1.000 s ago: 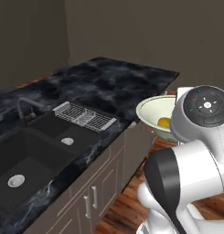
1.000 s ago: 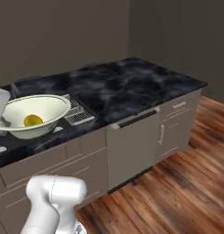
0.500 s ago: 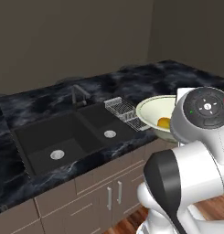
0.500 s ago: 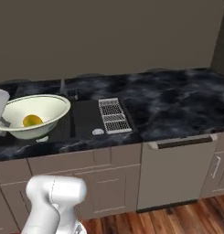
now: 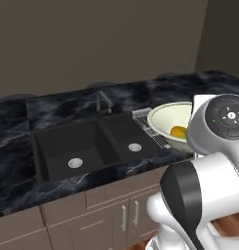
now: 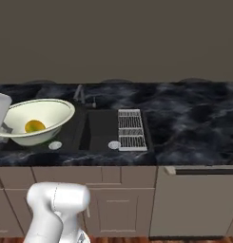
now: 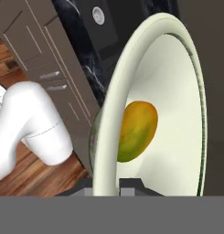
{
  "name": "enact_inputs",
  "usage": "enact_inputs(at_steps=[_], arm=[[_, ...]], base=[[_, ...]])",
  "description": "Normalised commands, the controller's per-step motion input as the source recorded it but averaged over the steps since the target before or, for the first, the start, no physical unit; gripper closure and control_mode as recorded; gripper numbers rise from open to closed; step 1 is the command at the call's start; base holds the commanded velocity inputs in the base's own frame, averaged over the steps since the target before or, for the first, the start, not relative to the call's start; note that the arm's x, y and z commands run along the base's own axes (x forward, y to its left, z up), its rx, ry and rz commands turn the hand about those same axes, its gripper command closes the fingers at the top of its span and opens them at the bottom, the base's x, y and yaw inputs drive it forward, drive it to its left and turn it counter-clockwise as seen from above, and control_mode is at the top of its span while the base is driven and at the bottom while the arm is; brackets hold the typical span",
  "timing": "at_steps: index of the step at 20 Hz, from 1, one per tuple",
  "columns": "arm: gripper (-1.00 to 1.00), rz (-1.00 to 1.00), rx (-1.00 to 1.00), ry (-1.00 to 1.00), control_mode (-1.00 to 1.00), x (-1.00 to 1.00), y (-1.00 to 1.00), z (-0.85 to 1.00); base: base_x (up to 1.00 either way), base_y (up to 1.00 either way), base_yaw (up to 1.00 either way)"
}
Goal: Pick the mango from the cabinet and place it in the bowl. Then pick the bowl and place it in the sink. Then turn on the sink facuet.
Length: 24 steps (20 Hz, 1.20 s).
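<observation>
Bowl (image 6: 39,121): round, cream-white, wide rim; held up off the counter (image 6: 194,118), tilted slightly, over the sink's right part in the left base view and its left part in the right base view.

Mango (image 7: 137,130): small oval fruit, yellow-orange with a green tinge; lies inside the bowl against its lower wall.

Pincer (image 7: 107,186): pressed together on the bowl's rim, one tip on each side of the wall, seen at the bottom of the hand view.

Sink (image 5: 82,146): deep black double basin set into the dark marbled counter; a round drain in each half.

Faucet (image 5: 102,102): slim dark tap standing at the back edge of the sink, between the two basins.

Drain rack (image 6: 131,129): ribbed metal, lying over the right side of the sink, just beside the bowl in the left base view.

Base cabinets (image 6: 113,204): taupe fronts with bar handles, below the counter; wood floor (image 7: 26,169) beneath.
</observation>
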Motion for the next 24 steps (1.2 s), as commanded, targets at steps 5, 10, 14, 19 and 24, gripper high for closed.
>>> enact_inputs(at_steps=[5, 10, 14, 19, 24], arm=[[1.00, 0.00, 0.00, 0.00, 1.00, 0.00, 0.00, 0.00], [1.00, 0.00, 0.00, 0.00, 1.00, 0.00, 0.00, 0.00], [1.00, 0.00, 0.00, 0.00, 1.00, 0.00, 0.00, 0.00], [1.00, 0.00, 0.00, 0.00, 1.00, 0.00, 0.00, 0.00], [1.00, 0.00, 0.00, 0.00, 1.00, 0.00, 0.00, 0.00]], base=[[0.41, -0.01, 0.36], [0.41, -0.04, 0.33], [0.59, -0.13, 0.21], [0.66, -0.31, 0.08], [0.23, -0.41, 0.00]])
